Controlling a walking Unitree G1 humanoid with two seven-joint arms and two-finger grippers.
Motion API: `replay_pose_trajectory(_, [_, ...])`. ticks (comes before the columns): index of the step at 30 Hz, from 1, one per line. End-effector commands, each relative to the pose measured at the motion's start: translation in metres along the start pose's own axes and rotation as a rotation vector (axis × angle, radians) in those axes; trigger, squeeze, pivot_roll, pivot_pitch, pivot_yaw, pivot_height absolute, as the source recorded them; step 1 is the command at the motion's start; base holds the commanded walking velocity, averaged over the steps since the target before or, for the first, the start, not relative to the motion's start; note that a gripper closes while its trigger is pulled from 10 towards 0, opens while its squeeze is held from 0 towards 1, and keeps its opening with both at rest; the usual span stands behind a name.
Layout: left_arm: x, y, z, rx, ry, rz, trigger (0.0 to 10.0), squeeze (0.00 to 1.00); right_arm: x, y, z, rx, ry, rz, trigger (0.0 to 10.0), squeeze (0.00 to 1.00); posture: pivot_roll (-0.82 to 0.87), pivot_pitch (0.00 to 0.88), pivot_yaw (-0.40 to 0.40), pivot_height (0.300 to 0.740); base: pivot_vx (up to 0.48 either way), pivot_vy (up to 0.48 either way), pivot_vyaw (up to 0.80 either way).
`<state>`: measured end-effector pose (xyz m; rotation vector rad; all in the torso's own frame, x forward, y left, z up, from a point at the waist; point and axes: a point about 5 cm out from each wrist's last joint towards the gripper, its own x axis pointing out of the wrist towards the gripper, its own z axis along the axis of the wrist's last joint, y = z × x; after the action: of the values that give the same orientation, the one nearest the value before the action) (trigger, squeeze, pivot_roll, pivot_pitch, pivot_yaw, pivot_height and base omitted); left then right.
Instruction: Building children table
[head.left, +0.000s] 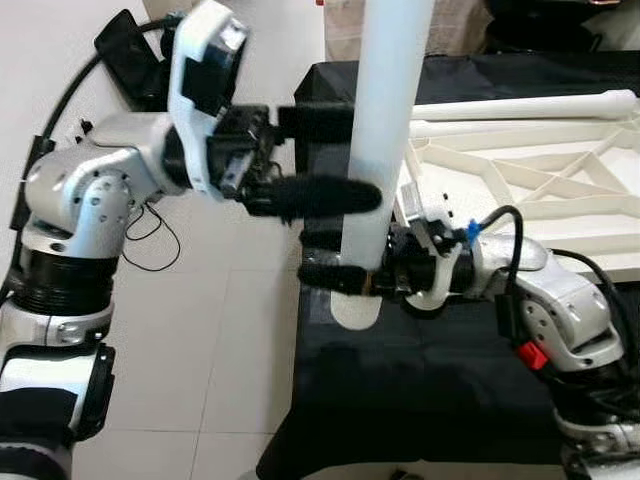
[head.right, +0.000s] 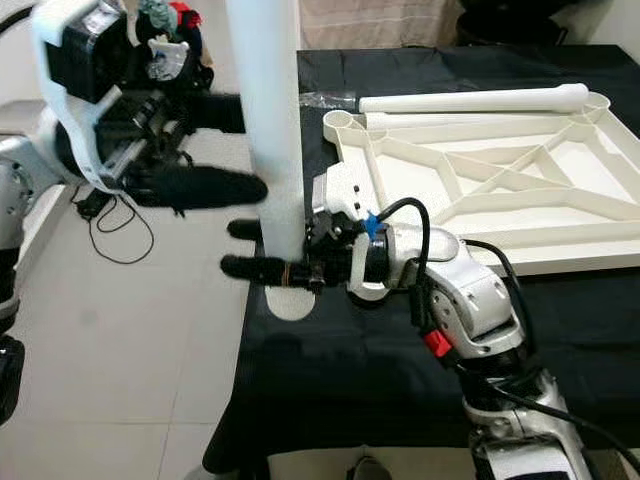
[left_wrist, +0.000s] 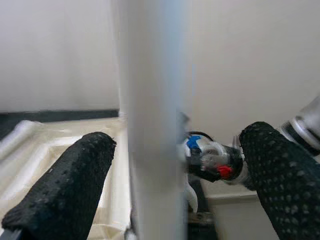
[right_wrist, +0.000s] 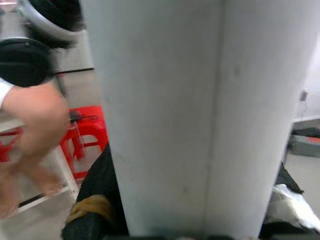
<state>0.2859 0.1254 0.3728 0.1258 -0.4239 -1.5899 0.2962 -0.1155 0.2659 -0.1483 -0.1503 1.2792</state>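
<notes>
At table edge (head.left: 300, 330), leg (head.left: 385, 120) upright.

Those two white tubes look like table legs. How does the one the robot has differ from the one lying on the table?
The held leg stands upright at the table's corner; the spare leg lies flat along the far side of the tabletop frame. The held leg sits between the fingers of the left gripper and right gripper; nothing touches the spare leg. Both are plain white round tubes.

Right gripper (head.right: 262, 250) apparently clamped; left gripper (head.left: 310, 160) fingers apart.
</notes>
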Motion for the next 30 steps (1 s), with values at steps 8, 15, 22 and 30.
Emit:
replay_pose_trajectory(8, [-0.041, -0.009, -0.040, -0.075, 0.018, 0.373, 10.0, 1.00, -0.032, -0.027, 0.018, -0.075, -0.093, -0.339, 0.0, 0.00, 0.00, 0.204, 0.034, 0.740, 0.000, 0.000, 0.00])
replay_pose_trajectory(15, [-0.034, -0.064, -0.139, -0.227, 0.142, 0.743, 10.0, 0.00, -0.053, -0.016, 0.012, -0.034, -0.105, -0.323, 10.0, 0.00, -0.01, 0.218, 0.034, 0.740, 0.000, 0.000, 0.00])
replay_pose_trajectory(22, [-0.046, -0.074, -0.157, -0.251, 0.176, 0.976, 10.0, 0.00, -0.042, -0.007, -0.004, -0.022, -0.088, -0.355, 10.0, 0.00, -0.01, 0.226, 0.036, 0.740, 0.000, 0.000, 0.00])
replay_pose_trajectory(30, [-0.036, -0.100, -0.157, -0.242, 0.199, 0.949, 10.0, 0.00, -0.049, -0.005, -0.011, -0.018, -0.055, -0.280, 10.0, 0.00, 0.01, 0.255, 0.033, 0.740, 0.000, 0.000, 0.00])
